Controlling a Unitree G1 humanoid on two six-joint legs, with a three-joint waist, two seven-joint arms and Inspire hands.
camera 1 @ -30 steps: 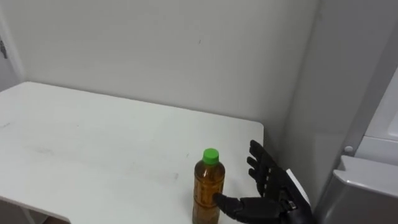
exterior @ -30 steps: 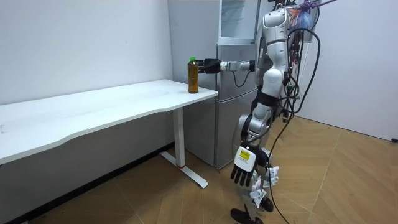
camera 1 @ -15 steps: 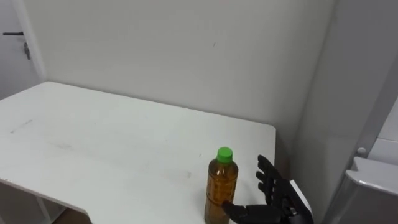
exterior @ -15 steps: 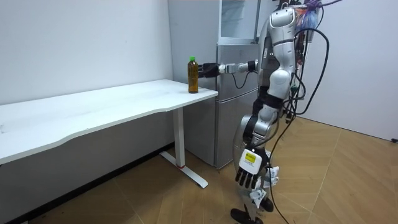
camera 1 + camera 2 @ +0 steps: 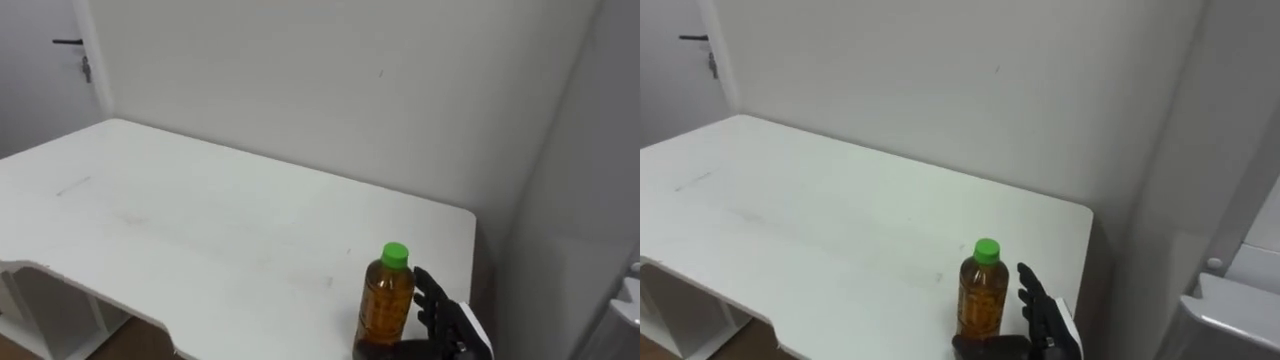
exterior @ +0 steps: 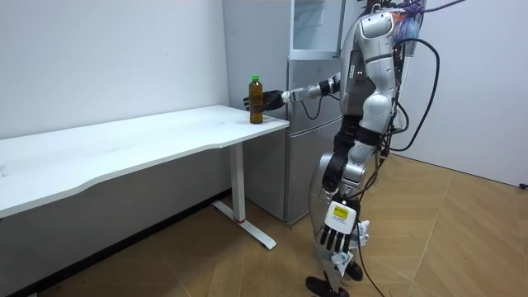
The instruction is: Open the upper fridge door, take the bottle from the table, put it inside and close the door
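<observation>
At far left, a dark door handle (image 5: 68, 42) on a pale door, past the far end of the worktop. Across the left and middle, a long white worktop (image 5: 200, 230) set against a plain white wall. Near its right front corner, standing upright, an amber drink bottle (image 5: 386, 305) with a green cap. Just right of the bottle, the black right hand (image 5: 438, 312), spread wide: fingers straight and fanned beside and slightly behind the bottle, thumb reaching low across the front of its base; whether touching, hard to tell. Further right, a grey fridge (image 6: 305, 148) close by the worktop's end. In the room view, standing upright before that fridge on a wooden floor (image 6: 462, 239), right arm stretched out to the bottle; left hand (image 6: 336, 233) hanging low beside the leg, fingers loose, pointing down, holding nothing.
</observation>
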